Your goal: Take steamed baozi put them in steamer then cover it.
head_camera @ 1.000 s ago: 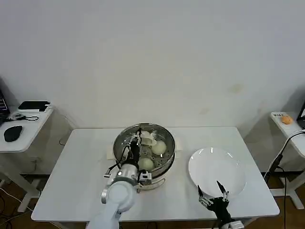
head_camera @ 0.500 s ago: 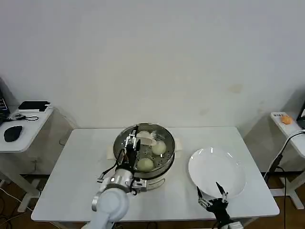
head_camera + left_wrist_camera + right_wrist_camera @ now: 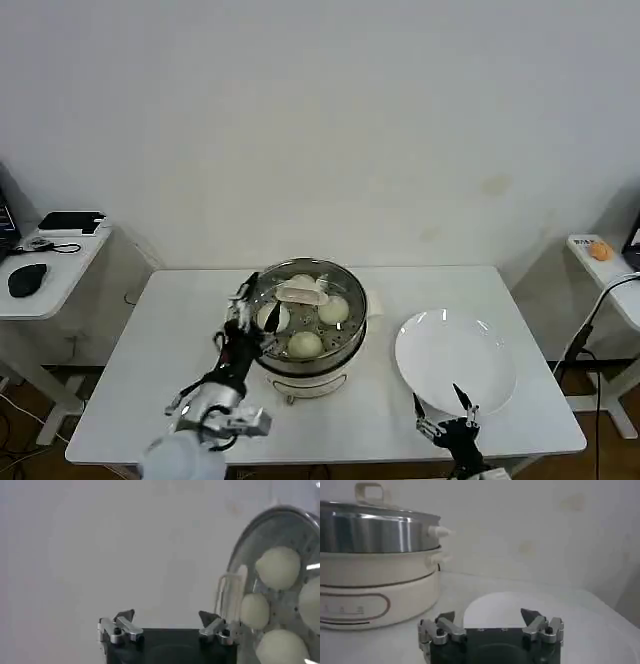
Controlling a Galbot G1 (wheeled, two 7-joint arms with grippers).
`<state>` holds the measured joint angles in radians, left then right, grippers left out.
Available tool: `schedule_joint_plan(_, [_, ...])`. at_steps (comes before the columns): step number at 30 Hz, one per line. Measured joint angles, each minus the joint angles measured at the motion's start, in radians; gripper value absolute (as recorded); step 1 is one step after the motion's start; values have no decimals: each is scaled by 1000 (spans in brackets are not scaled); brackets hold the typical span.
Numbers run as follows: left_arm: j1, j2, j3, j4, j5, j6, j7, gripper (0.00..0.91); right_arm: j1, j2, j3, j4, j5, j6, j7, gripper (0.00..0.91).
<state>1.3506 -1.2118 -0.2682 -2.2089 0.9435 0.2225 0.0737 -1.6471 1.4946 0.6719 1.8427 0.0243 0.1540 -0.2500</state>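
While the cover (image 3: 303, 292) sits on the steamer (image 3: 305, 330) at frame centre, baozi (image 3: 305, 343) inside, left gripper (image 3: 243, 318) hangs open at its left rim; right gripper (image 3: 447, 408) open, lower right, by plate (image 3: 455, 355).

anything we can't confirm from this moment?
- Steamer inside: right wrist view is side-on, wall blocks it.
- Orange object on the side table: too small to identify.
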Motion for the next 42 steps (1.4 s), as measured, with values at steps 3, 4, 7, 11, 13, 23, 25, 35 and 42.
schedule_joint_plan(3, [61, -1, -57, -4, -202, -30, -74, 907, -19, -18, -8, 17, 14, -4, 5, 907])
schedule_joint_plan(4, [81, -2, -75, 0, -273, -44, -103, 907, -26, -24, -10, 24, 18, -6, 5, 907])
schedule_joint_plan(7, [134, -11, -121, 32, -474, -81, -171, 907, -48, -44, -12, 48, 32, -11, 9, 907])
schedule_joint_plan(11, [191, -23, -172, 77, -712, -122, -231, 907, -74, -73, -10, 82, 55, -19, 15, 907])
schedule_joint_plan(13, [218, -28, -194, 96, -803, -146, -248, 907, -85, -87, -8, 99, 67, -25, 18, 907])
schedule_joint_plan(23, [317, -62, -258, 169, -1045, -230, -291, 907, -140, -148, -14, 161, 120, -53, 24, 907])
schedule_joint_plan(25, [333, -69, -264, 180, -1072, -242, -293, 907, -147, -160, -19, 165, 132, -57, 24, 907])
schedule_joint_plan(35, [389, -72, -310, 190, -1173, -268, -281, 907, -158, -219, -40, 187, 190, -60, 17, 907])
schedule_joint_plan(42, [418, -83, -326, 189, -1211, -279, -266, 907, -157, -254, -52, 184, 234, -47, 14, 907])
